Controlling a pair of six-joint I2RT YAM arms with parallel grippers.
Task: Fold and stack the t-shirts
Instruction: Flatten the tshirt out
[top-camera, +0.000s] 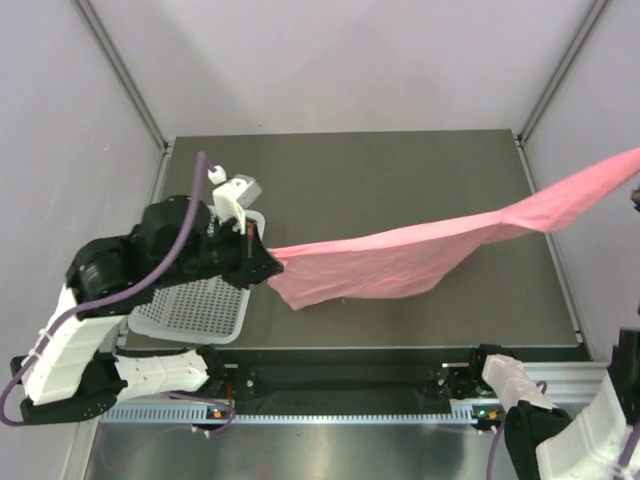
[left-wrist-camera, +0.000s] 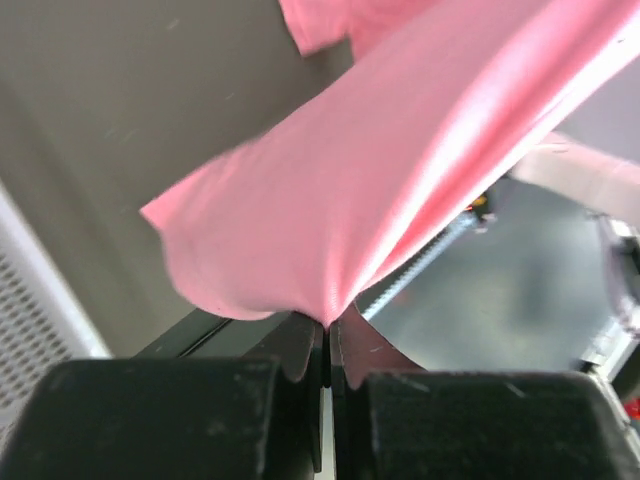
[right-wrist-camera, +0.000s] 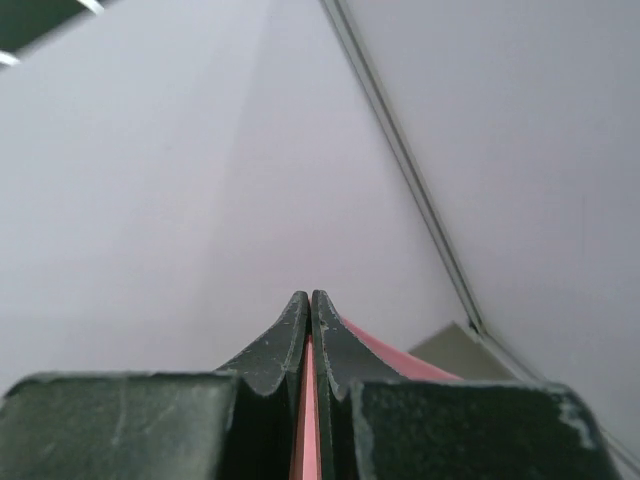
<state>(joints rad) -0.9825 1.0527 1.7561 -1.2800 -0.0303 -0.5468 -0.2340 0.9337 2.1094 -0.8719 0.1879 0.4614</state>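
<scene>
My left gripper (left-wrist-camera: 327, 322) is clamped on one end of the pink t-shirt (top-camera: 400, 255), and my right gripper (right-wrist-camera: 310, 300) pinches the other end, raised at the right. The shirt stretches above the dark grey table (top-camera: 400, 170). Pale walls (top-camera: 330, 60) surround it, and a white basket (top-camera: 195, 305) sits near left.

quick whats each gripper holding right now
Left gripper: jaws shut on the plain salmon-pink soft fabric t-shirt.
Right gripper: jaws shut on the same t-shirt.
</scene>
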